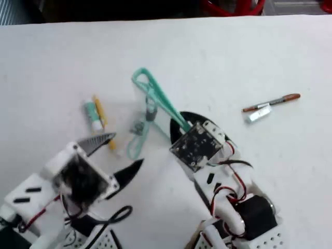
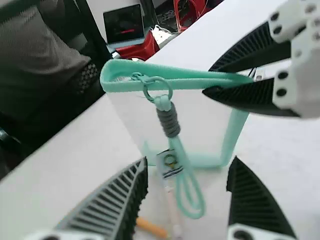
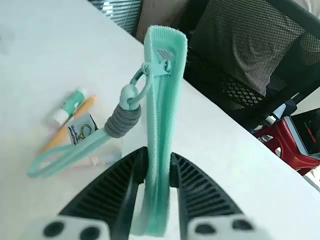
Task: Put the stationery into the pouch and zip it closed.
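Observation:
The clear pouch (image 1: 143, 101) with a mint zipper band stands on edge at mid-table. My right gripper (image 1: 182, 124) is shut on one end of that band (image 3: 159, 100), holding it upright. The zipper pull (image 2: 151, 88) carries a grey bead and a mint cord loop (image 2: 186, 192) that trails onto the table. My left gripper (image 1: 126, 150) is open just short of the pouch, its fingers (image 2: 117, 200) either side of the cord. A glue stick (image 1: 92, 114) and an orange pencil (image 1: 100, 115) lie left of the pouch. A brown pen (image 1: 272, 102) lies far right.
A small white item (image 1: 258, 114) lies beside the brown pen. The white table (image 1: 218, 57) has free room behind the pouch and to its right. A mesh chair (image 3: 250, 55) and red objects stand beyond the table's far edge.

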Tool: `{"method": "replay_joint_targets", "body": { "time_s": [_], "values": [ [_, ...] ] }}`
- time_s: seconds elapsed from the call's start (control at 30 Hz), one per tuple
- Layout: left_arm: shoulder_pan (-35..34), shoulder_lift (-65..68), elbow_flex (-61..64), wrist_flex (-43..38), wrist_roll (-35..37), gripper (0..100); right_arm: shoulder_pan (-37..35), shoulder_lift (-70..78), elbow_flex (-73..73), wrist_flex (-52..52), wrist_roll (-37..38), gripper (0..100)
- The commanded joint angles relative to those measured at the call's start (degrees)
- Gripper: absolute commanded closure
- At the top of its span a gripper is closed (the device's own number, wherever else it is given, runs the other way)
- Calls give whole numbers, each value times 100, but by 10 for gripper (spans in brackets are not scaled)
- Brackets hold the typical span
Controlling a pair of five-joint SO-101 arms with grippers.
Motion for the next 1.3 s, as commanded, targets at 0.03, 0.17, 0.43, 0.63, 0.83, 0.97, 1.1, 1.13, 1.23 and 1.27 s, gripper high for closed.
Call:
{"method": "replay_joint_targets", "body": {
  "time_s": [0.03,0.17,0.43,0.63,0.83,0.97,1.1,1.13,1.23,1.27],
  "values": [
    [-207,-866,-246,554,-1495,736,-268,13,-1495,1103,712,979],
    [-207,-1525,-246,765,-1741,736,-1121,136,-2523,2114,1134,979],
    [57,-2114,-105,1231,-1758,736,-2264,1209,-4730,3741,1495,979],
    [479,-2114,-97,1187,-1363,736,-2448,1446,-5679,3811,1477,979],
    [435,-2079,-88,501,-712,736,-2466,1411,-5714,3811,1521,979],
    [145,-2079,466,-141,-580,736,-2818,1411,-5714,3811,1530,979],
    [-505,-2097,1204,-756,-571,736,-3407,1420,-5705,3811,1530,979],
    [-549,-2105,1284,-844,-563,736,-3468,1411,-5705,3811,1530,979],
    [-558,-2105,1284,-923,-466,736,-3521,1349,-5670,3811,1916,979],
    [-549,-2114,1284,-923,-466,736,-3521,1314,-5670,3811,2057,979]
  ]
}}
